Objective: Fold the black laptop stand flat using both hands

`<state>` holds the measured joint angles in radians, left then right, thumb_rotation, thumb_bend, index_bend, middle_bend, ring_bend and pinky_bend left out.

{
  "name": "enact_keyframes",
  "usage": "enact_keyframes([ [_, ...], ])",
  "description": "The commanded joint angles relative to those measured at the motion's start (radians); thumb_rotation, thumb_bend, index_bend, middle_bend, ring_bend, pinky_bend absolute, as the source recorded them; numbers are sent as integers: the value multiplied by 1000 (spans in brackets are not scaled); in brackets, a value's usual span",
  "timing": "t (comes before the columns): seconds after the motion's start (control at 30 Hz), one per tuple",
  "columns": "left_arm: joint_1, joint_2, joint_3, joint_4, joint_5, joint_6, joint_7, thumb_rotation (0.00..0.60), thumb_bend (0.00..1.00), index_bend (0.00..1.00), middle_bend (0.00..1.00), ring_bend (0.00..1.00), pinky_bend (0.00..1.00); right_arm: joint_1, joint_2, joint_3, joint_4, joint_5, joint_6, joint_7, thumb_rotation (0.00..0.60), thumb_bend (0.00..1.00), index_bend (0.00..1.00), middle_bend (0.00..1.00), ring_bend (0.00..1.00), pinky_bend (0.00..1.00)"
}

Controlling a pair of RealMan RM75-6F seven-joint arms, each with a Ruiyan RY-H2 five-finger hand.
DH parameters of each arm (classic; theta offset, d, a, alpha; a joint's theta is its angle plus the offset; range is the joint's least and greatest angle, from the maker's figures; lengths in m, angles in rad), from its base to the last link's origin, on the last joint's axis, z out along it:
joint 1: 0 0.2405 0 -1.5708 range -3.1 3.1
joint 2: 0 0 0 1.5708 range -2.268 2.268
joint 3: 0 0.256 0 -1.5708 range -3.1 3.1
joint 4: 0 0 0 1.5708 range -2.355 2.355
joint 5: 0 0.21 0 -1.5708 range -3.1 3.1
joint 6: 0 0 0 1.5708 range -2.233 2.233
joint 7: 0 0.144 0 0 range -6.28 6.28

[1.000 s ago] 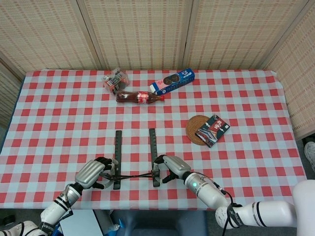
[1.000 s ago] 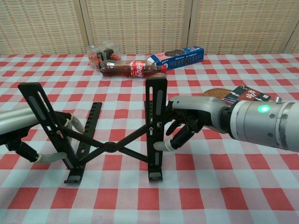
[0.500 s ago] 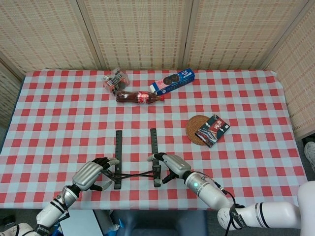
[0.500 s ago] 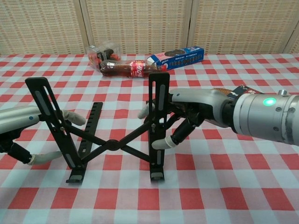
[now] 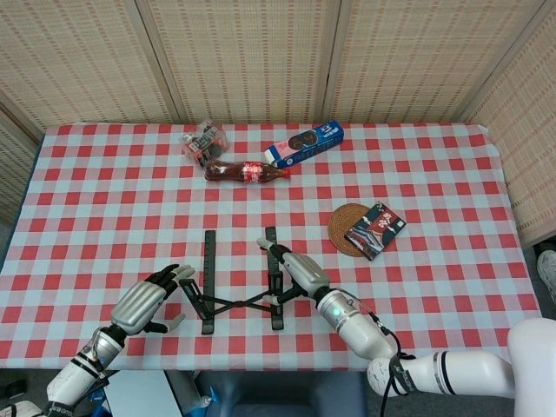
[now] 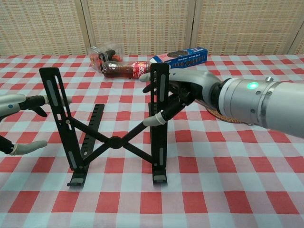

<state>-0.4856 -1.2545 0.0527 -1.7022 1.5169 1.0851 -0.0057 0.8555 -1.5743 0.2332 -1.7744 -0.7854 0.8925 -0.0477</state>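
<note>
Both hands have shifted since a second ago — the left hand [image 5: 139,304] has let go and backed off toward 9 o'clock, fingers spread, holding nothing. Its right hand [image 6: 183,90] grips the right upright of the laptop stand [image 6: 111,142], raised taller now — near the table's [image 5: 434,287] front edge, 6 o'clock of the cola bottle [image 5: 246,171].
</note>
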Motion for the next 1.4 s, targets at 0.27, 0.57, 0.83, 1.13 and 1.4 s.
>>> enact_keyframes([
  [0.27, 9, 44, -20, -18, -2, 28, 21, 503, 366, 0, 39, 36, 179, -2, -63, 71, 55, 15, 192, -76, 600, 149, 0, 0, 0, 0],
  [0.57, -43, 27, -91, 78, -36, 1, 74, 594, 366, 0, 39, 36, 177, -46, 24, -18, 18, -220, 264, -186, 600, 127, 0, 0, 0, 0],
  [0.83, -130, -121, -136, 343, 3, -26, 122, 600, 352, 0, 28, 31, 171, -50, 103, -143, 20, -425, 228, -327, 600, 17, 0, 0, 0, 0],
  [1.13, -207, -282, -143, 590, 4, -87, 203, 600, 240, 0, 0, 0, 163, -59, 60, -212, 117, -600, 225, -393, 600, 0, 0, 0, 0, 0],
  [1.4, -245, -376, -138, 734, 2, -114, 155, 600, 239, 0, 0, 0, 161, -64, -2, -234, 221, -674, 202, -406, 600, 0, 0, 0, 0, 0],
])
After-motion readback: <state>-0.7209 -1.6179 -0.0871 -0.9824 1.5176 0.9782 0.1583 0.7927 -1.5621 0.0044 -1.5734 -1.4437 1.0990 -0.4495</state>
